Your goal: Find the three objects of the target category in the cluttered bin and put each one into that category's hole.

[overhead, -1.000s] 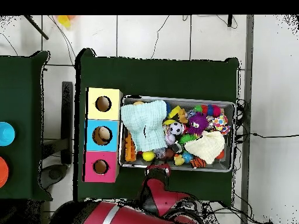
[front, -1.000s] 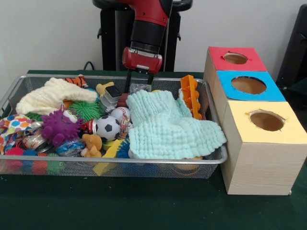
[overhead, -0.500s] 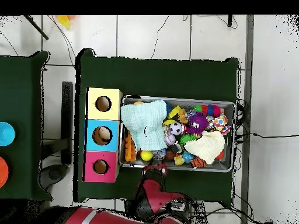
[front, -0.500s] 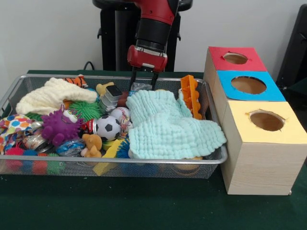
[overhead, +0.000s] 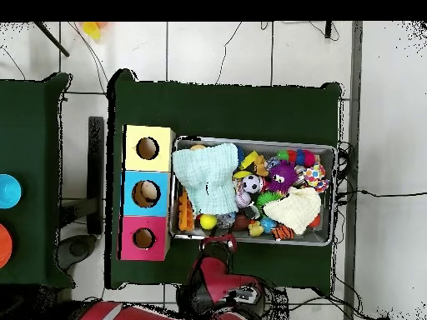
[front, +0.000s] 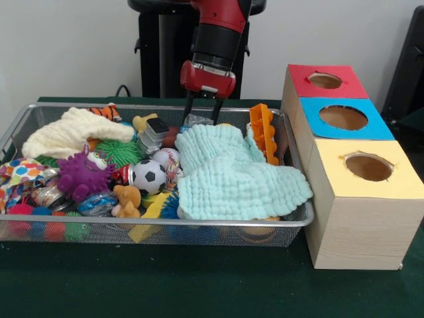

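Figure: sorting task, search phase. The red and black gripper (front: 202, 118) is rising over the far rim of the silver wire-mesh bin (front: 218, 226); compared with a second ago it is sitting higher and slightly nearer the boxes. Its two dark fingers (front: 189, 111) are standing spread, with nothing held between them, so the lift appears to be coming away empty and no item is yet travelling to a hole. The target category is not stated, and its three objects cannot be identified; candidates are lying in the bin's clutter. A pale mint, waffle-textured cloth (front: 232, 173) is draping soft and bulky over the right half, likely hiding items beneath. A glossy black-and-white soccer ball (front: 149, 176), a stitched baseball (front: 166, 158), a spiky purple rubber creature (front: 84, 175) and a ridged orange plastic piece (front: 262, 132) are crowding beside it. Three pale wooden boxes, topped red (front: 326, 81), blue (front: 343, 118) and yellow (front: 368, 167), each with a round hole, are standing just beside the bin.
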{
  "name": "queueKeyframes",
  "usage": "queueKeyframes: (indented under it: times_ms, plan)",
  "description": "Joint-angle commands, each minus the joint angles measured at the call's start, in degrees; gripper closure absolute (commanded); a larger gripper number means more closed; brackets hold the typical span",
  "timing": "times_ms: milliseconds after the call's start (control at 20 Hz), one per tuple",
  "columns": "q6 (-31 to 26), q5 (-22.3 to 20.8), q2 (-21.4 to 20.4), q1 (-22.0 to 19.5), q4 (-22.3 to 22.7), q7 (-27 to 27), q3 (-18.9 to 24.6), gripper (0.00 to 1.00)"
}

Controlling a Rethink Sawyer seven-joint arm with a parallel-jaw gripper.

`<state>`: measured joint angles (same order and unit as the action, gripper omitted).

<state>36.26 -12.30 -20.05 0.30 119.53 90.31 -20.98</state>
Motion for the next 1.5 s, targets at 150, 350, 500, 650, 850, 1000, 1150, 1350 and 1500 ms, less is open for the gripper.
queueKeyframes:
  times_ms: [150, 350, 500, 650, 850, 1000, 1150, 1350, 1500]
  plan:
    - [-4.86, 2.15, -2.04, 0.26, -1.06, 10.25, 3.66, 0.00]
    - [-3.86, 3.90, -1.79, 1.48, -1.43, 10.46, 2.77, 0.00]
    - [-3.08, 5.76, -1.41, 2.34, -1.93, 10.96, 2.16, 0.00]
    - [-3.40, 6.00, -0.97, 1.46, -3.56, 11.31, 2.83, 0.00]
    - [-2.72, 6.57, -0.03, 0.81, -5.65, 11.19, 3.24, 0.00]
    - [-1.84, 7.14, 0.88, 0.66, -6.58, 11.27, 3.65, 0.00]
    - [-0.94, 7.90, 1.87, 0.75, -7.29, 11.38, 3.93, 0.00]
    - [-0.23, 8.99, 2.50, 1.30, -7.94, 11.03, 3.59, 0.00]
    - [0.17, 9.79, 2.45, 2.00, -8.31, 10.20, 2.70, 0.00]
